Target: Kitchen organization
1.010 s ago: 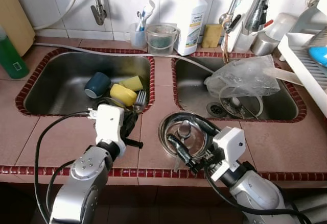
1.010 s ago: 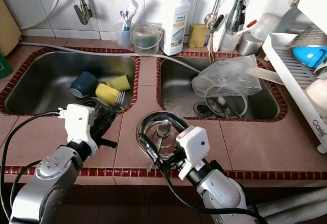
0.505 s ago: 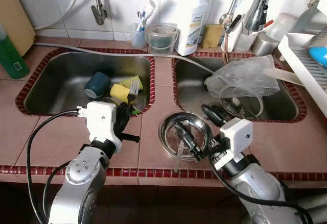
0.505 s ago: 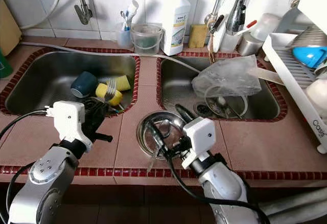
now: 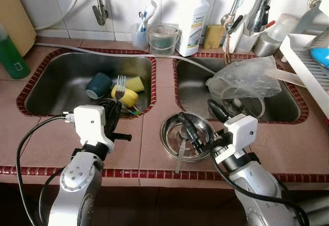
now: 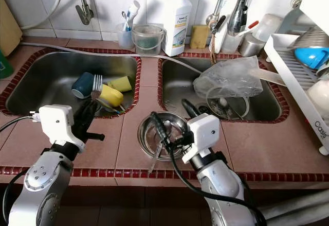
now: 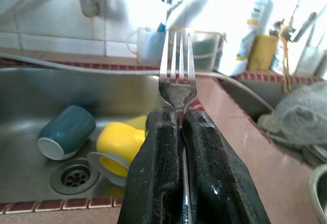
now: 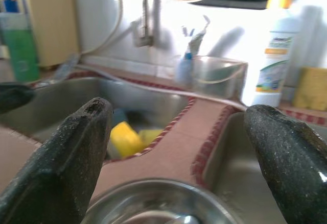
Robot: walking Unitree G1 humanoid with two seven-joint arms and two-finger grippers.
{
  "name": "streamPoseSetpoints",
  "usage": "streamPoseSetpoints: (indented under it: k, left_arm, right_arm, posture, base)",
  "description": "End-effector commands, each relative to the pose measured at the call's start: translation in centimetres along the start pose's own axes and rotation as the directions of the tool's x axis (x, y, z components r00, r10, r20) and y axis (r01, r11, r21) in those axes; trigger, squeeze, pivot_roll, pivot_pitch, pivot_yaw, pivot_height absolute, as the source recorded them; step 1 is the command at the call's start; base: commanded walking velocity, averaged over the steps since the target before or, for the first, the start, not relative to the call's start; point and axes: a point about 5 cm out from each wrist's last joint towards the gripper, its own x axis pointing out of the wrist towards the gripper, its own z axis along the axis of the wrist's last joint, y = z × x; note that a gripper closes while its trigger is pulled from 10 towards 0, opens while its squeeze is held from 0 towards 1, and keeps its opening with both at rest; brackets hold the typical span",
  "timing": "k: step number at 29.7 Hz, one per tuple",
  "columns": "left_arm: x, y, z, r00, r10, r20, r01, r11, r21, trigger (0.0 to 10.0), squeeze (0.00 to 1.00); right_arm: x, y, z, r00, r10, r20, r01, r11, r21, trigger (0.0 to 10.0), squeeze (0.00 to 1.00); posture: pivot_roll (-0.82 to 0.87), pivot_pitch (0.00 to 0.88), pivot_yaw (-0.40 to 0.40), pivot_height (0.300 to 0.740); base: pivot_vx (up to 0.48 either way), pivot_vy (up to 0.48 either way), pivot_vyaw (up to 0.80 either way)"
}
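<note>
My left gripper (image 5: pixel 114 111) is shut on a metal fork (image 5: pixel 120 84), held tines up over the near rim of the left sink (image 5: pixel 51 82); in the left wrist view the fork (image 7: pixel 176 76) stands straight out of the closed fingers (image 7: pixel 153 173). My right gripper (image 5: pixel 201 120) is open above the right side of a steel bowl (image 5: pixel 172 133) on the tiled counter, with nothing between its fingers (image 8: pixel 66 168). A metal spoon leans over the bowl's near rim.
A dark blue mug (image 5: pixel 97 85) and yellow cups (image 5: pixel 128 96) lie in the left sink. A crumpled plastic bag (image 5: pixel 244 76) lies in the right sink. A detergent bottle (image 5: pixel 193 15), clear tub (image 5: pixel 163 38) and sponge (image 5: pixel 212 35) line the back ledge. A dish rack (image 5: pixel 308 64) stands far right.
The left gripper has lifted the fork out of the sink and drawn back to the left, turning its tines upright. The right gripper has shifted right, off the bowl's near rim.
</note>
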Motion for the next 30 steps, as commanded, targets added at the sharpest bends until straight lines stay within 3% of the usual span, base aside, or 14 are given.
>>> streamPoseSetpoints:
  k: [1,18,30]
  left_arm:
    - [-0.04,-0.01,-0.19,1.0,0.011,0.003,-0.011,1.0,-0.002,10.0,0.0]
    - [0.17,-0.19,0.1,0.998,0.014,0.06,-0.015,1.0,0.013,10.0,0.0]
    - [0.34,-0.35,-0.44,1.0,-0.01,0.015,0.011,1.0,-0.017,10.0,0.0]
  right_arm:
    - [0.14,-0.18,0.13,1.0,-0.024,0.014,0.024,1.0,-0.007,10.0,0.0]
    - [0.35,-0.01,0.06,0.999,-0.03,0.027,0.03,1.0,0.0,10.0,0.0]
    - [0.2,0.18,-0.08,1.0,-0.019,0.02,0.019,1.0,0.002,10.0,0.0]
  posture:
    - [-0.02,0.08,-0.039,0.74]
    - [-0.02,0.074,-0.044,0.74]
    - [-0.03,0.066,-0.038,0.74]
  base:
    - [0.0,0.0,0.0]
    - [0.0,0.0,0.0]
    - [0.0,0.0,0.0]
